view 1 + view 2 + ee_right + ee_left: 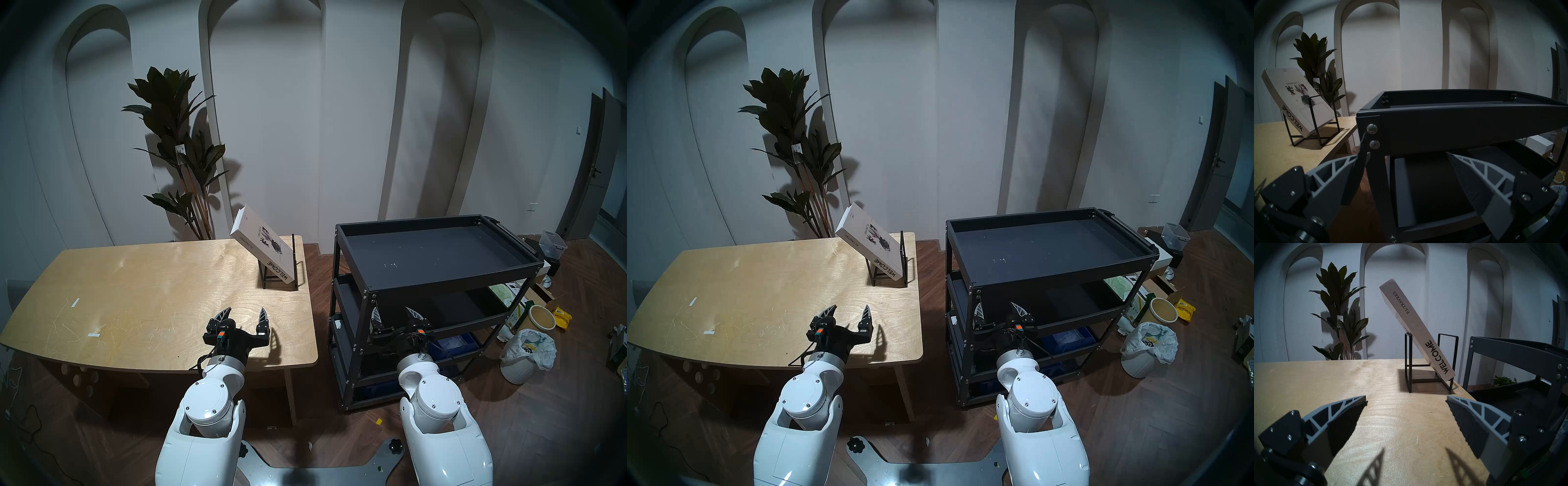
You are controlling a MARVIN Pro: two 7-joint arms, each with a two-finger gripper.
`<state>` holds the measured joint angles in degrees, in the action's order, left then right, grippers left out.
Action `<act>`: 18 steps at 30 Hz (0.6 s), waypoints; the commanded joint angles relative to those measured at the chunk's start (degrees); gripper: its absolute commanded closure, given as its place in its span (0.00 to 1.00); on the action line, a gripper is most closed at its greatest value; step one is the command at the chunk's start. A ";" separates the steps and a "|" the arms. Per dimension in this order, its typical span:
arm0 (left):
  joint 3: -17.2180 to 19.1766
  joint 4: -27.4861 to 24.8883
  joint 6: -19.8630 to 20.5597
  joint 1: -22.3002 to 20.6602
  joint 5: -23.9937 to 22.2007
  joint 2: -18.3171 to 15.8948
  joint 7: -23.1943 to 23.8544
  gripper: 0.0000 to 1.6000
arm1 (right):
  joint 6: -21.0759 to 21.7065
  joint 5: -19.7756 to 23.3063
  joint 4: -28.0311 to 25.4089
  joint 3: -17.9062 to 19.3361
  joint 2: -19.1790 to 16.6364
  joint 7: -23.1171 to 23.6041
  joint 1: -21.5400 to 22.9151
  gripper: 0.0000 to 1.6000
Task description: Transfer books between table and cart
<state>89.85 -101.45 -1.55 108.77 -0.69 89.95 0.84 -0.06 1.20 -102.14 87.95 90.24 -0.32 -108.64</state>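
Wide plywood table (135, 288) on the left, scratched, with white tape strips (74, 302) near its left end. Right beside it, across a narrow strip of wood floor, the black three-tier cart (437, 271), top tray bare but for a few pale specks. Behind the table's far edge, against the arched wall, a tall dark-leaved plant (176, 135).

On the table's far right corner, a black wire rack (296, 261). Leaning in it, tilted over to the left with its upper end well past the rack's top, the white book (261, 242) — "WELCOME" running down the spine at the low end, dark inky picture on the cover. Same tilt from the left wrist view: book (1417, 327) propped between the rack's (1408, 361) two upright loops, low corner down by the right-hand loop.

Now the arms. Left gripper (245, 314) hanging over the table's near right part, well short of the rack, fingers spread wide, nothing between them; shadows of both on the wood below in the wrist view (1406, 399). Right gripper (393, 314) in front of the cart's near left corner post, at about top-tray height, likewise spread wide and holding nothing (1407, 155); corner post and its two screws just ahead between the fingers.

Off to the right on the floor, a white bag-lined bin (524, 353) and a round pale tub (542, 317).
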 commanded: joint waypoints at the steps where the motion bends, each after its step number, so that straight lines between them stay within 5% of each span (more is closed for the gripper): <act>1: 0.83 -4.03 -0.73 0.67 -2.43 0.55 0.86 0.00 | -1.92 1.82 -3.88 0.38 -1.29 2.73 -1.57 0.00; 18: 1.50 -8.88 5.58 -4.64 -17.10 2.21 -2.05 0.00 | -4.98 4.53 -9.59 1.72 -2.98 6.33 -2.94 0.00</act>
<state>92.23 -108.62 2.89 108.32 -14.72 92.09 1.37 -2.70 4.76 -108.56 89.39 87.46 5.03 -111.94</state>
